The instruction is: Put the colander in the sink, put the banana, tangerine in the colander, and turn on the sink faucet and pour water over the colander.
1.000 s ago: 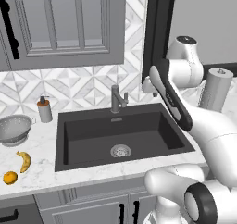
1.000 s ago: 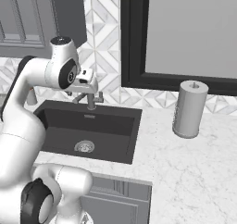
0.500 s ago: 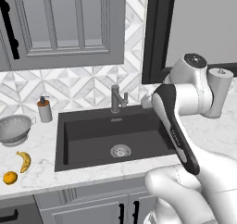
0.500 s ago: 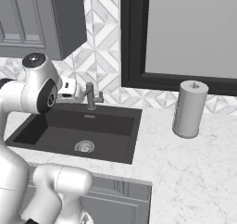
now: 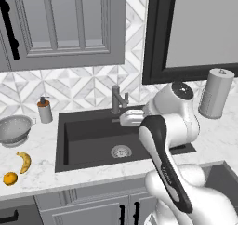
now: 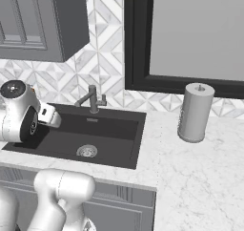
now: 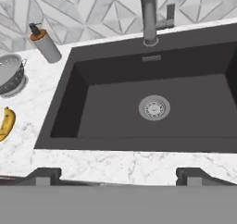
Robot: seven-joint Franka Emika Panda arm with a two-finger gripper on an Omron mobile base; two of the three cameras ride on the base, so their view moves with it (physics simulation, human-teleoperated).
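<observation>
The dark sink [image 5: 88, 135] lies in the marble counter, with the dark grey sink faucet [image 5: 117, 100] behind it. Left of the sink, the silver colander [image 5: 14, 129] stands on the counter. The banana [image 5: 23, 161] and the tangerine [image 5: 10, 178] lie in front of it. My gripper [image 5: 122, 119] hovers high above the sink's front edge, well in front of the faucet, pointing forward and down. In the hand view the gripper [image 7: 119, 176] is open with nothing between its fingertips [image 7: 44, 174]. That view looks over the sink [image 7: 115, 89] toward the colander [image 7: 9, 72] and banana [image 7: 5, 122] at the left edge.
A soap dispenser bottle [image 5: 44, 110] stands between the colander and the sink's back left corner. A paper towel roll [image 5: 216, 93] stands on the counter right of the sink. Wall cabinets hang above the left counter, and a dark-framed window sits above the right.
The arm has swung down from beside the window, bringing the hand lower and leftward over the sink. The hand now points forward and down at the sink.
</observation>
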